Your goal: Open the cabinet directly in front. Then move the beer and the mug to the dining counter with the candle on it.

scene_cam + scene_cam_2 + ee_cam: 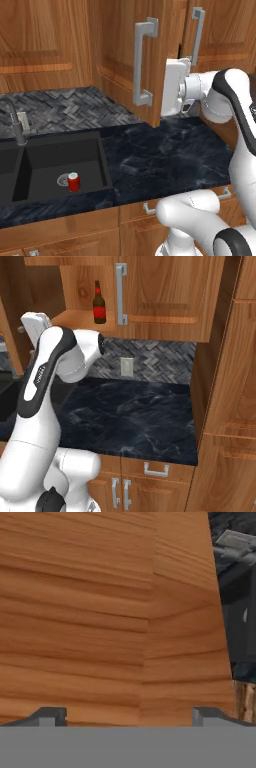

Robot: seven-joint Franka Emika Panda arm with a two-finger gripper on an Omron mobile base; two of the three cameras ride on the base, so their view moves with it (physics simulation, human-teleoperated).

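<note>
The cabinet's left door (120, 45) stands swung out toward me, its silver bar handle (142, 62) on the outer face. The right door (165, 291) is closed. My white hand (175, 86) sits against the inner side of the open door, near its free edge. In the hand view my gripper (129, 717) is open, its fingertips (50, 716) wide apart and close to bare wood. The beer (99, 303) stands upright on the exposed lower shelf (75, 318). The mug is hidden. The dining counter and the candle are out of view.
Below the cabinet runs a black marbled counter (135, 411) with a black sink (55, 160) and faucet (15, 122) on the left; a short red can (74, 182) stands in the basin. A tall wooden unit (235, 381) closes off the right.
</note>
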